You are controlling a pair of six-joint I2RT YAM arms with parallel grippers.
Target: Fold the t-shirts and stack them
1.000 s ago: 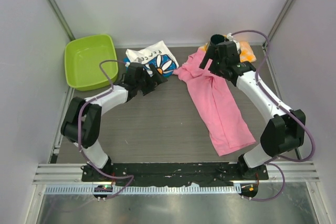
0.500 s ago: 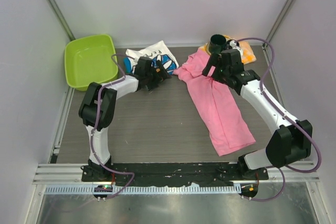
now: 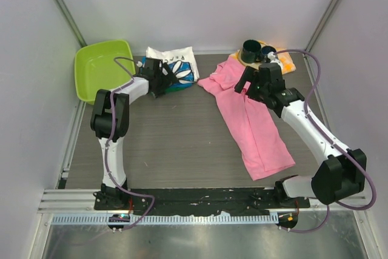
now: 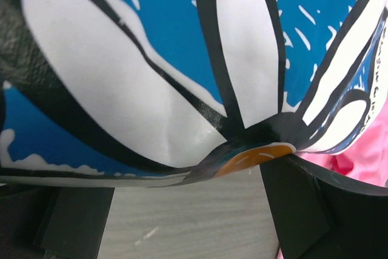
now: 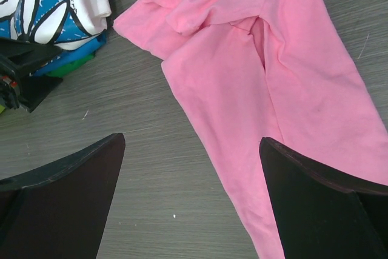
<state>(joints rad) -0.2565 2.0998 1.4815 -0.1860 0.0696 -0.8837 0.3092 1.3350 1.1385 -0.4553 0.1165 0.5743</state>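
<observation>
Above the pink t-shirt (image 3: 260, 131), the right end effector (image 5: 193, 150) hangs spread.

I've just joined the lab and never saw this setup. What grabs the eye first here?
A bright pink t-shirt sprawls down the right half of the dark table, with the open right claw above its upper end. A lime-green tub sits at the far left corner. Beside it lies a white shopping bag with a blue daisy print, the open left claw at its edge.
</observation>
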